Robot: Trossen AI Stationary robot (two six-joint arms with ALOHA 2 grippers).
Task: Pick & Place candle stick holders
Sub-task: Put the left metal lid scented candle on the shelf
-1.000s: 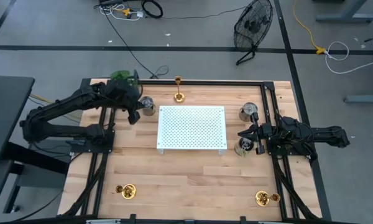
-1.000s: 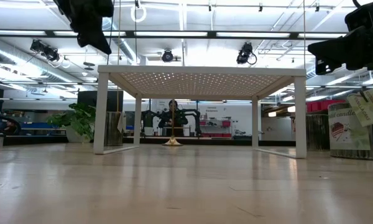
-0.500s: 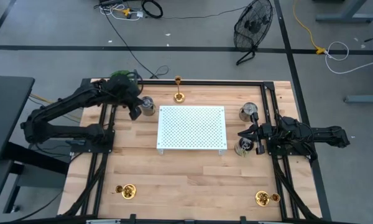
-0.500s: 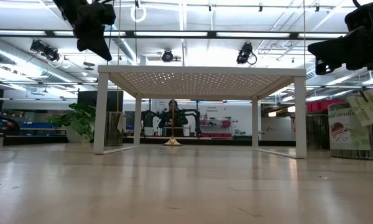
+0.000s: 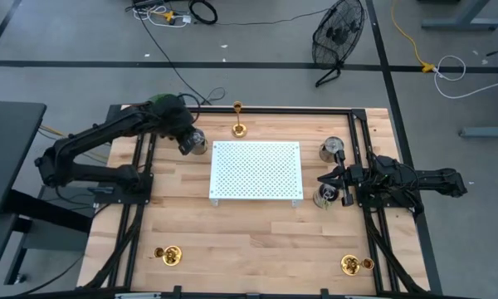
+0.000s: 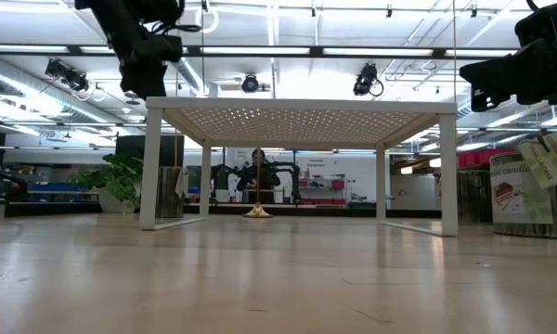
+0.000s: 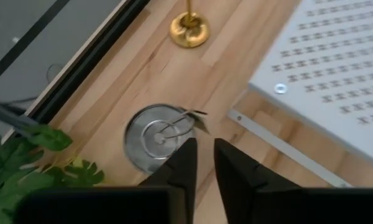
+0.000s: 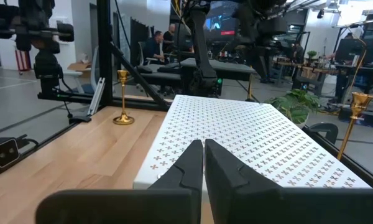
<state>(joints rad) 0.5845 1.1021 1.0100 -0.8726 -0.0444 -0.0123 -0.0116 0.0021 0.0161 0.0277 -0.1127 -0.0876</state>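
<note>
high view: the left tool (image 5: 185, 141) has swung from beside the white perforated stand (image 5: 256, 170) toward the far edge of the worktop (image 5: 257, 241) and now hangs over the small metal tin (image 5: 197, 140) at the stand's far-left corner. the tall candle stick holder (image 5: 239, 123) stands just beyond, upright near the far rail — so the arm looks to be lining up on it. two short candle stick holders sit well apart at the near corners, one left (image 5: 169, 254), one right (image 5: 351, 264). the right tool (image 5: 326, 178) waits at the stand's right side between two more tins (image 5: 332, 150).

low view: the left arm's dark bulk has shifted inward above the stand's left leg; the tall holder shows far off beneath the stand (image 6: 258, 195).

left wrist view: the tool's fingers (image 7: 185, 163) have just started to part — a narrow gap, nothing between them. the tin with its wire handle lies directly ahead, the tall holder's base (image 7: 190, 30) farther on. the tin and the stand's corner (image 7: 280, 87) crowd the path to it.

right wrist view: the fingers (image 8: 188, 163) are pressed together, empty, pointing across the stand; the tall holder (image 8: 122, 96) stands beyond its far corner.
</note>
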